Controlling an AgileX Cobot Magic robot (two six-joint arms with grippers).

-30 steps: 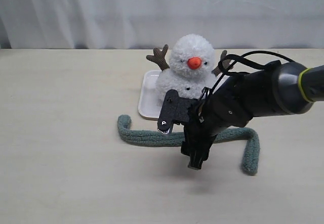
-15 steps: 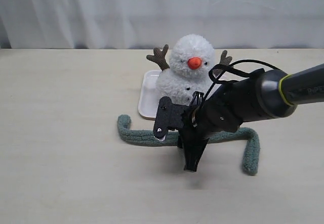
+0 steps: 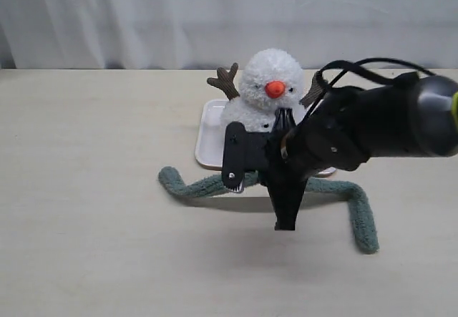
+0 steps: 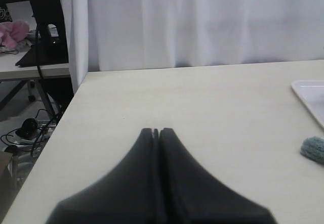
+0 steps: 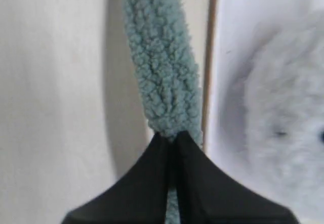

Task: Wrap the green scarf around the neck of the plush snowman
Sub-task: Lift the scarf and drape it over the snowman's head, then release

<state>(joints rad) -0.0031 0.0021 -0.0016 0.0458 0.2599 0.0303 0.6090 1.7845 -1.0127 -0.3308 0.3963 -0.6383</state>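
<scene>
Pale wood-grain worktop [image 3: 86,210], white curtain [image 3: 143,16] behind — the right fingers [image 5: 163,147] pinch the fuzzy, ribbed green scarf [image 5: 161,77] mid-length, its ends trailing either side of them. Just beyond them, the fluffy plush snowman [image 3: 268,81] sits on a white tray [image 3: 207,138]. The left fingers [image 4: 150,144] — pressed together, empty.

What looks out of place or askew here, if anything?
Nothing is spilled or damaged. The plush snowman sits upright on its white tray. Only the green scarf looks untidy: the right hand pinches it near the middle, and its two ends trail unevenly on the table, not around the neck.
</scene>
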